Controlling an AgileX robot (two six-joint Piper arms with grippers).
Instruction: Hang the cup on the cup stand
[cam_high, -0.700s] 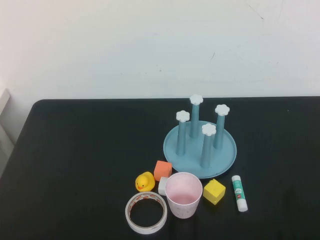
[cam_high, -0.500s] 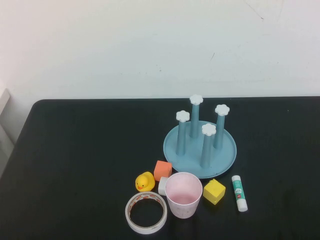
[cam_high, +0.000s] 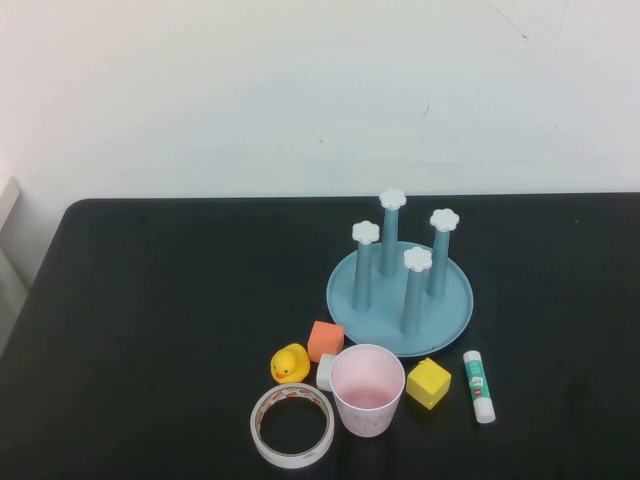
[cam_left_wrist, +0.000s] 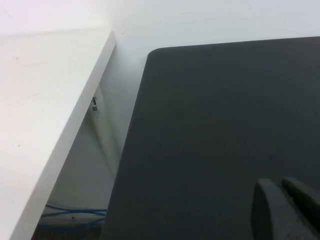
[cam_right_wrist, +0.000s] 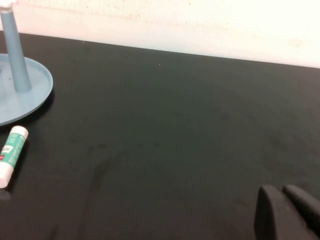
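Wrist views: left end effector (cam_left_wrist: 282, 186), right end effector (cam_right_wrist: 283, 192) clenched, empty, low over table (cam_high: 150, 300).

You see neither arm in the high view. In each wrist view only dark fingertips poke in at the lower edge: the left gripper (cam_left_wrist: 287, 210) over bare black table (cam_left_wrist: 215, 125), the right gripper (cam_right_wrist: 287, 212) likewise, both pressed together. A small white object (cam_high: 325, 372) sits mostly hidden at the cup's (cam_high: 368, 390) 9 o'clock. The cup stand (cam_right_wrist: 22, 90) is cut off in the right wrist view, and the glue stick's (cam_right_wrist: 11, 154) label is unreadable.
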